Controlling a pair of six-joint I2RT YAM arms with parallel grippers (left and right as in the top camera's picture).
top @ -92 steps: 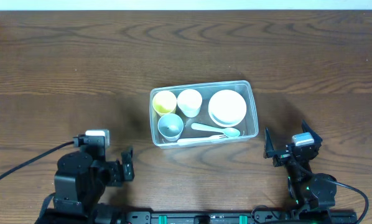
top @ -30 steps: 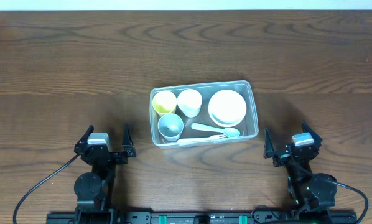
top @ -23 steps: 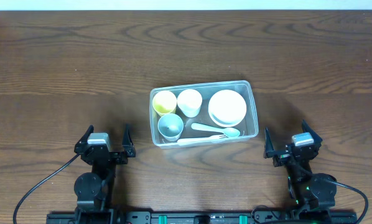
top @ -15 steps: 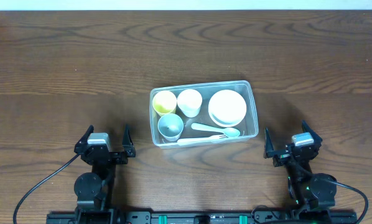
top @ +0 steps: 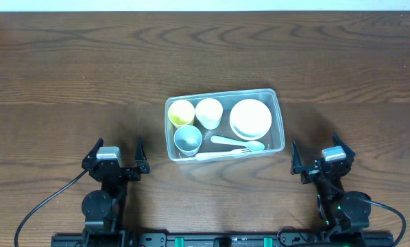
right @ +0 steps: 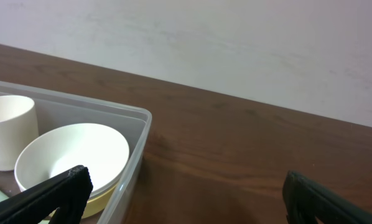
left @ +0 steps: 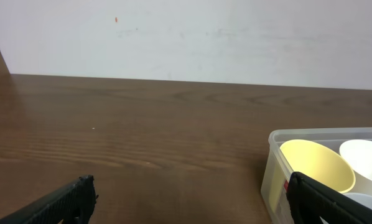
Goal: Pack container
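Brown wood-grain table (top: pixel 205 48), nothing on it but the container (top: pixel 278 127), which sits pretty much dead centre with its long sides running 9 to 3.

It's thin see-through plastic, so my guess is it's light on its own, a bit flexy in the walls and slick to pinch. With everything already inside, it probably weighs more toward the 3 o'clock end. I'd go for the rolled rim at the two short ends, one pincer each at 9 and 3, rather than squeezing a long wall, which looks like it would bow.

Both pincers are released, jaws spread wide, holding nothing and well apart from the tub. The left gripper (top: pixel 118 142) is parked at about 8 o'clock from it and the right gripper (top: pixel 315 141) at about 4.

Inside, the white bowls (top: pixel 250 118) are stacked at the 3 o'clock end, with a yellow one peeking out underneath in the right wrist view. There's a yellow cup (top: pixel 182 112) in the 10 o'clock corner, a white cup (top: pixel 208 112) just beside it and a grey-blue cup (top: pixel 188 138) at 8. The pale spoon and fork lie along the 6 o'clock wall.
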